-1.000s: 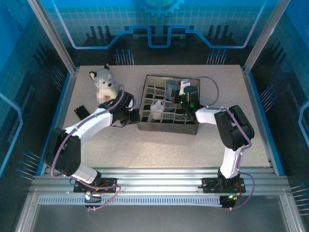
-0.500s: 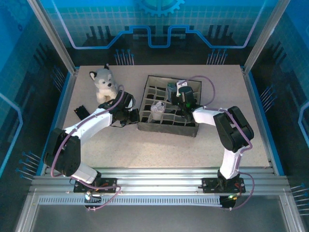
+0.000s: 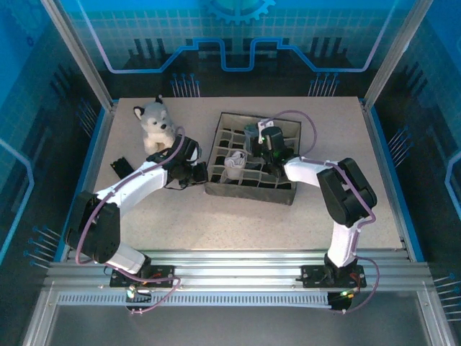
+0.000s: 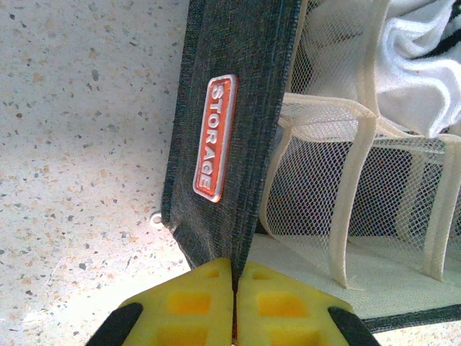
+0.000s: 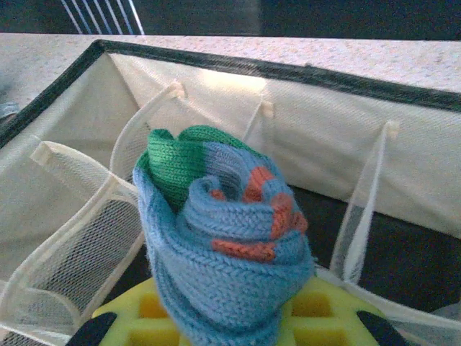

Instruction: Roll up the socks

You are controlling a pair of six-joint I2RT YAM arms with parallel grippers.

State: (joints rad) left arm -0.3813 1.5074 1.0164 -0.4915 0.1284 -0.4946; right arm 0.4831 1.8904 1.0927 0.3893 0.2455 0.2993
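The grey-blue sock (image 5: 223, 245), rolled into a bundle with green and orange-red showing, stands upright between the yellow pads of my right gripper (image 5: 227, 321), which is shut on it. It hangs over the mesh cells at the far side of the storage box (image 5: 288, 71). In the top view the right gripper (image 3: 263, 141) is over the box's back middle. The white sock (image 4: 425, 79) with dark stripes lies rolled in a cell (image 3: 234, 160). My left gripper (image 4: 235, 288) is shut on the box's dark grey wall (image 4: 245, 108), at its near left corner (image 3: 199, 173).
A plush husky toy (image 3: 155, 124) sits at the back left of the table. A small black object (image 3: 121, 167) lies left of the left arm. The box (image 3: 248, 193) has several mesh-walled cells. Bare speckled tabletop (image 3: 245, 223) lies in front of it.
My right gripper has carried the rolled grey-blue sock leftward over the box's back cells. The left gripper has kept its hold on the box wall.
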